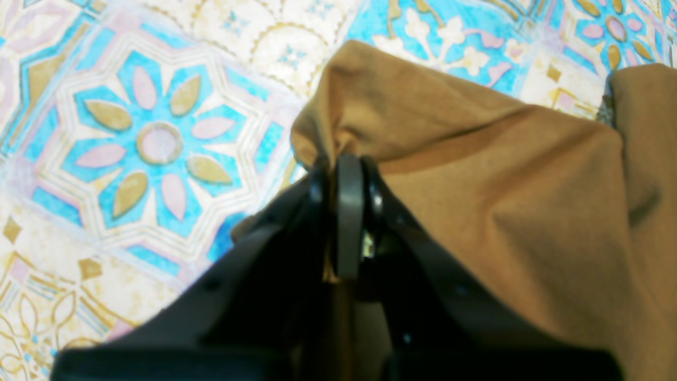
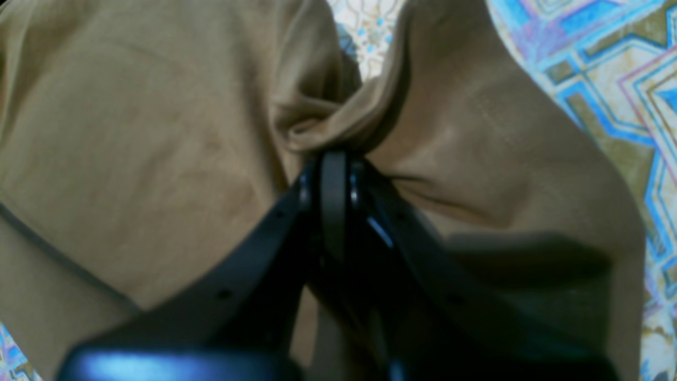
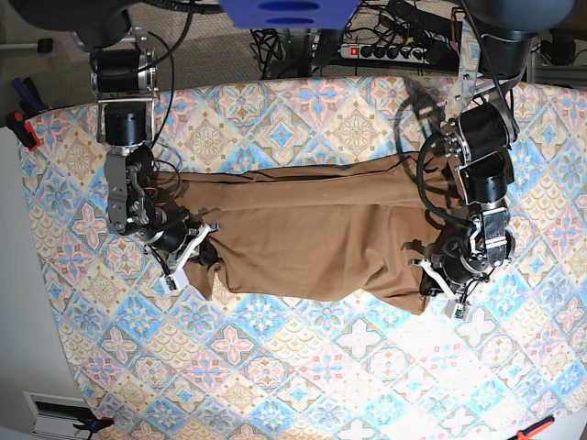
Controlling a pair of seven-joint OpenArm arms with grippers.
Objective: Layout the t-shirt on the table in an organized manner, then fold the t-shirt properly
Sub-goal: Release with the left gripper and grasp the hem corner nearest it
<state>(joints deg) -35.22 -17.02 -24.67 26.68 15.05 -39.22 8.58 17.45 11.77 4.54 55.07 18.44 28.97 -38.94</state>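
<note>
T-shirt (image 3: 321, 234) lies stretched across the table (image 3: 303, 367), each end pinched by clenched left fingers (image 1: 349, 164) and right fingers (image 2: 333, 159).

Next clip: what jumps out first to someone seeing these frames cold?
A tan-brown t-shirt lies stretched crosswise over the pastel tile-patterned table. Each end is pinched: the left gripper is shut on bunched fabric at the base view's right, the right gripper on a fold at its left.
</note>
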